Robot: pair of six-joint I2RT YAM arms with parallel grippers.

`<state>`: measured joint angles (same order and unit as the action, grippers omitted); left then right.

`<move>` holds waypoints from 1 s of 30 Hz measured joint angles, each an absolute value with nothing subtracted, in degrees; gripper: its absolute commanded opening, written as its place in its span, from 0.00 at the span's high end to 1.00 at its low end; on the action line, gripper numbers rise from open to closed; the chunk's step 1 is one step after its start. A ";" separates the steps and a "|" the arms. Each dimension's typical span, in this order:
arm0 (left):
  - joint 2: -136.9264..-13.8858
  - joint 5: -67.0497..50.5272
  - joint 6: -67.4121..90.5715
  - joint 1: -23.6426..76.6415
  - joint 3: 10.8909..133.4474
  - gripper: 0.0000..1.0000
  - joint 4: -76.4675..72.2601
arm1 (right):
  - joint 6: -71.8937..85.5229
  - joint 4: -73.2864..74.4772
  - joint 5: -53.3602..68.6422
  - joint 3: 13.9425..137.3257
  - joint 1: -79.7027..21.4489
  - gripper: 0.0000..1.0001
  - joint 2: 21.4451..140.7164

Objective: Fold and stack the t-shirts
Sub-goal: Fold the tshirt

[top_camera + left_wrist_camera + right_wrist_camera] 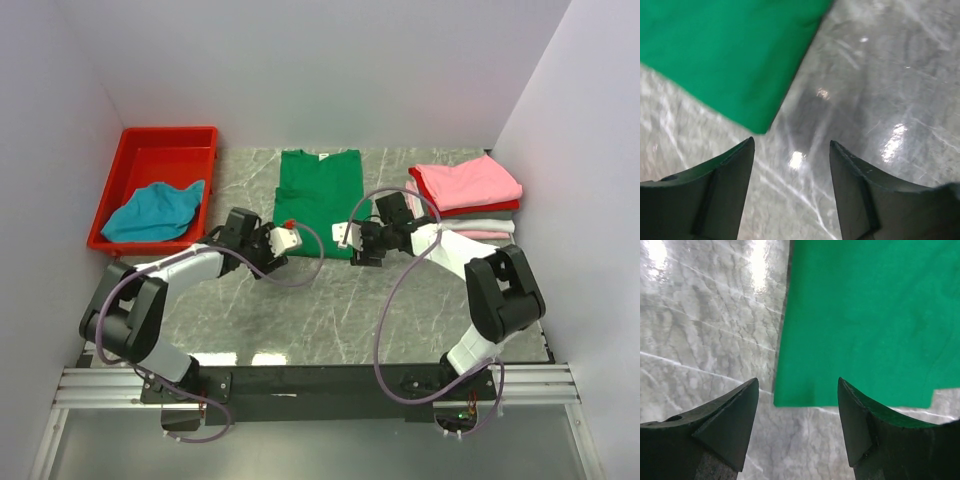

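Observation:
A bright green t-shirt (318, 195) lies flat at the middle back, folded into a long strip with its neck label at the far end. My left gripper (283, 232) hovers at its near left corner. In the left wrist view the green t-shirt's corner (735, 55) lies just ahead of the open, empty left gripper (791, 145). My right gripper (352, 240) is at the near right corner. Its wrist view shows the green t-shirt's edge (865, 315) beyond the open right gripper (798, 382). Folded t-shirts, pink on top (468, 182), are stacked at the right.
A red plastic tray (170, 133) stands at the back left with a crumpled teal-blue t-shirt (155, 212) in it. White walls close in the table on three sides. Grey marbled tabletop (330, 310) shows between the arms and the near edge.

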<state>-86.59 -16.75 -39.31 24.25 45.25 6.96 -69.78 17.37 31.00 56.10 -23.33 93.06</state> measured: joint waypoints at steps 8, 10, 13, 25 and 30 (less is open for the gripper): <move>-93.82 -16.36 -45.39 26.37 49.63 0.38 6.83 | -69.58 17.08 29.12 56.60 -23.38 0.30 97.45; -95.42 -15.73 -46.09 26.65 50.83 0.41 6.79 | -69.36 17.08 28.77 56.71 -23.40 0.30 97.54; -97.06 -14.46 -46.83 26.72 51.57 0.55 5.89 | -69.28 16.97 28.29 57.23 -23.64 0.30 97.58; -99.02 -10.61 -47.13 26.96 51.51 1.00 2.26 | -68.20 15.99 27.07 57.34 -24.51 0.31 97.67; -96.31 -10.59 -46.44 28.18 47.53 1.00 -0.16 | -68.20 15.99 26.33 57.36 -24.51 0.31 97.86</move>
<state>-96.31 -10.59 -46.44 28.18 47.53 -0.16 -68.20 15.99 26.33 57.36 -24.51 97.86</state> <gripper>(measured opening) 0.014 0.695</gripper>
